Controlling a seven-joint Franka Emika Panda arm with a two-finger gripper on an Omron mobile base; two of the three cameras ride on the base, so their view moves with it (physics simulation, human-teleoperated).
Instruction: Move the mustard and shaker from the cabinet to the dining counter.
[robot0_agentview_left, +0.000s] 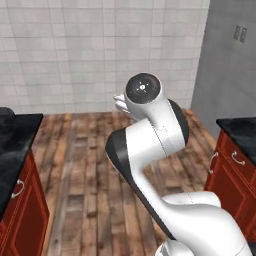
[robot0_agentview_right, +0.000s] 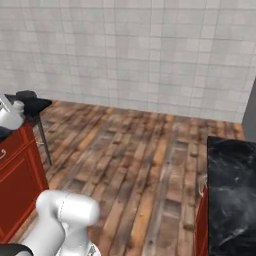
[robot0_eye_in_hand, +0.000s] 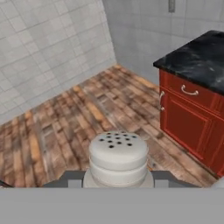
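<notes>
shaker (robot0_eye_in_hand: 118, 158) upright in the hand (robot0_eye_in_hand: 118, 178), pinched between the two dark fingertips (robot0_eye_in_hand: 70, 178), holed cap toward the camera, long axis across the hand's reach. carried above wood floor (robot0_eye_in_hand: 65, 127), clear of any support. black-topped desk (robot0_eye_in_hand: 197, 61) with red drawers ahead and to the right in hand view, well apart; whether it is the drop-off side cannot be told. next move likely a swing to the drop-off side, keeping shaker vertical.

A plank floor (robot0_eye_in_hand: 65, 118) of mixed brown boards runs to the tiled wall (robot0_agentview_right: 130, 50). On it stands a red cabinet base (robot0_eye_in_hand: 188, 122) under a black marble counter (robot0_eye_in_hand: 197, 59), right of the wall's corner.
</notes>
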